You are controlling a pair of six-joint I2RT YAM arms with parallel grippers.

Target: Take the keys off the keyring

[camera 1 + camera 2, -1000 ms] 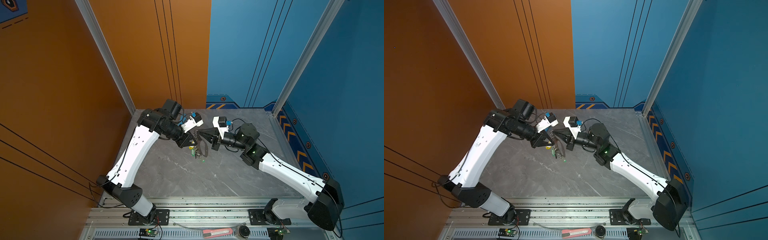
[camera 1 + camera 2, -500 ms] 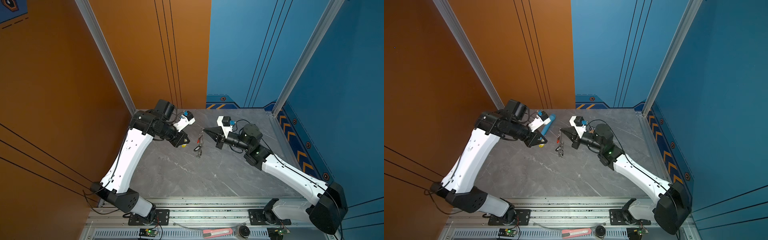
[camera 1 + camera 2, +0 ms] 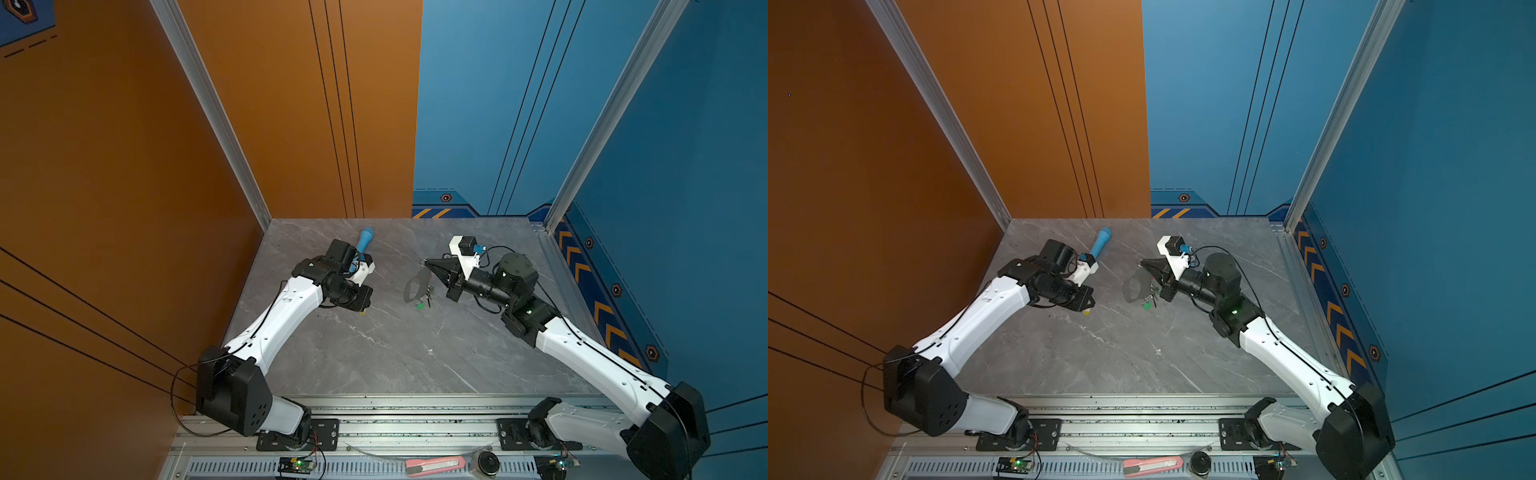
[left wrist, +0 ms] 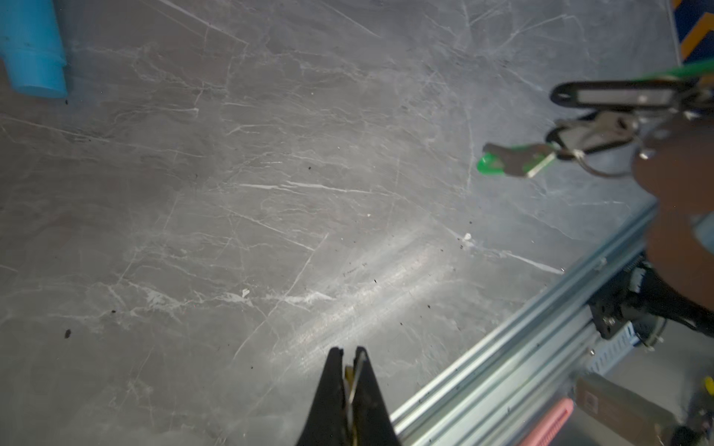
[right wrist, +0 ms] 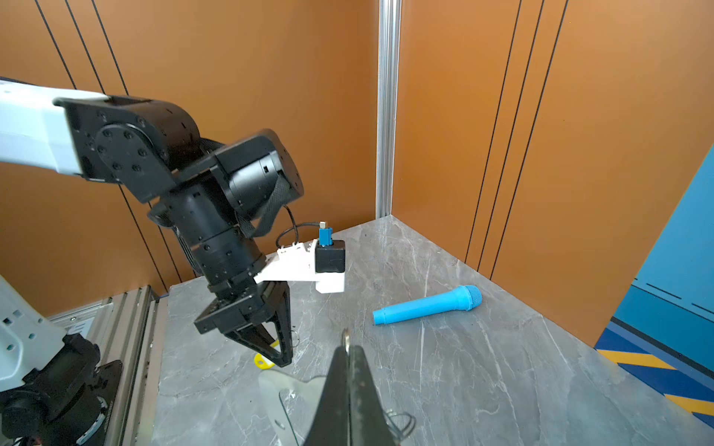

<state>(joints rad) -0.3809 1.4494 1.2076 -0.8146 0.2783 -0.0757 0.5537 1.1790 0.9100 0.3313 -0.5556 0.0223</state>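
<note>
Right hand (image 3: 425, 263) was clamped on the top of the keyring (image 3: 408, 287), lifted near the centre of the surface (image 3: 374, 357) so the other keys (image 4: 591, 131) dangled free, green-tagged key (image 4: 514, 160) lowest. Left hand (image 5: 281, 357) sat around 9 o'clock of it, pinched on the yellow-tagged key (image 5: 264, 362) — well apart from the ring, so I judged that one off and held low for set-down.

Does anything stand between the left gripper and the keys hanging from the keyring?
Nothing visible. Only bare table lies between the left gripper and the keys under the keyring, which the right gripper holds. The blue microphone lies off to the side, near the back wall. The left gripper is itself shut on a yellow-tagged key.
</note>
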